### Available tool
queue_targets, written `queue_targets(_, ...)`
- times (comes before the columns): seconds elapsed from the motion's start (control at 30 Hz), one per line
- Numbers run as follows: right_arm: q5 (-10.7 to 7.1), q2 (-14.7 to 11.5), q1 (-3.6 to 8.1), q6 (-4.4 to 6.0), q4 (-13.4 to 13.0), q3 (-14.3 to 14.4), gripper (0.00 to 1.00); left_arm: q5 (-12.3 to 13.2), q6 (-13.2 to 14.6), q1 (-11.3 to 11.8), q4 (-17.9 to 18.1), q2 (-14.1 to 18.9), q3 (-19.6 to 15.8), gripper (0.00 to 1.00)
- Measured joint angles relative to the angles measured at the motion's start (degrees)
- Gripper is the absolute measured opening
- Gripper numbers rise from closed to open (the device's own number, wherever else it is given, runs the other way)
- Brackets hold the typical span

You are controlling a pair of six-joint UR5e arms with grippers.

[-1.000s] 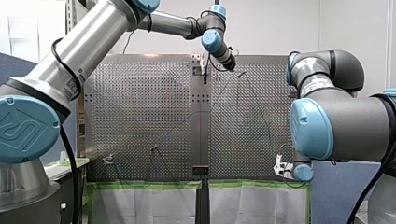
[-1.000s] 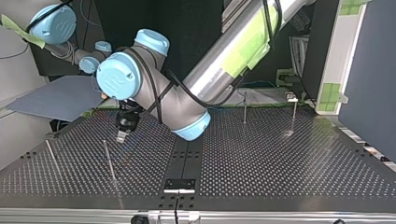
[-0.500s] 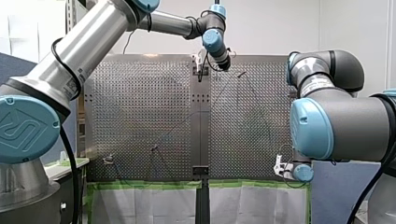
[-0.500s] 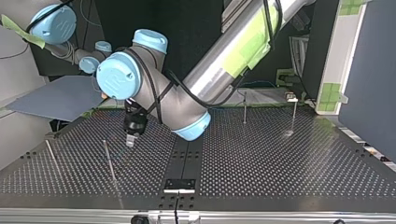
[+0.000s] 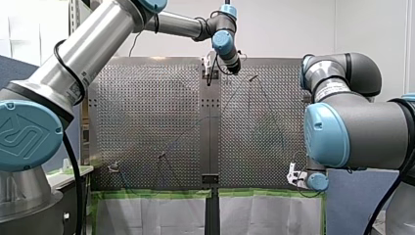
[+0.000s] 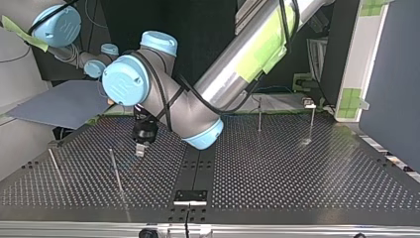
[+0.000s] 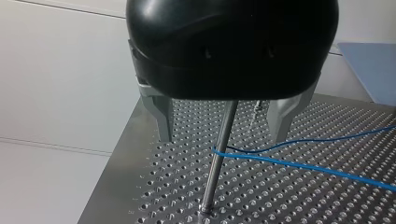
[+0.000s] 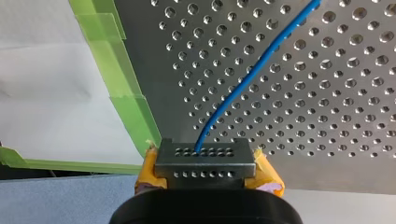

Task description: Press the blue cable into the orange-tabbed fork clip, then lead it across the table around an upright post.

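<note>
My left gripper (image 7: 220, 137) is hanging over the far middle of the table (image 7: 303, 200) with its metal fingers (image 7: 162, 116) spread wide, gripping nothing. In the left wrist view the post (image 7: 212, 182) is standing upright in line with the gap between them. I can't tell if it's actually inside the gap or just ahead of it.

The cable (image 7: 303, 168) is touching the post partway up and bending around it. Two strands are running off to one side over the holes, the lower one close to the table.

My right gripper (image 8: 205, 161) is sitting at the table's near edge, right by the green tape (image 8: 130, 107). It's clamped down on the cable's end, with yellow pads showing on both sides of the dark fingertips. From there the cable is curving away across the table.
</note>
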State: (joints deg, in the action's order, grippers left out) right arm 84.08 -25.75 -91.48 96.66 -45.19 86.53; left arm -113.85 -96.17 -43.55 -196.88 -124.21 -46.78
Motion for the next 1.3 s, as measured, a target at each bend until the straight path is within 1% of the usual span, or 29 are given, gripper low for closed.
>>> queue_targets(0.63,-0.01,0.0,-0.01,-0.14,0.0,0.0,0.0,0.1,0.0,0.0,-0.1,0.0,0.0,0.99)
queue_targets(0.77,-0.01,0.0,-0.02,-0.14,0.0,0.0,0.0,0.1,0.0,-0.4,-0.8,0.3,-0.2,0.99)
queue_targets(0.83,-0.02,0.0,-0.01,-0.14,0.1,0.0,0.0,0.1,0.0,-0.7,-1.0,0.8,-0.6,0.99)
queue_targets(0.93,-0.03,0.0,-0.01,-0.14,0.1,0.0,0.0,0.5,-0.1,-1.1,-0.5,2.0,-1.8,0.99)
queue_targets(1.13,-0.05,0.0,0.0,-0.16,0.0,0.0,0.0,0.5,-0.6,-0.8,2.3,5.2,-4.9,0.99)
queue_targets(1.3,-0.05,0.0,-0.02,-0.27,0.1,0.0,0.0,0.2,-2.4,-0.4,4.8,7.6,-7.4,0.99)
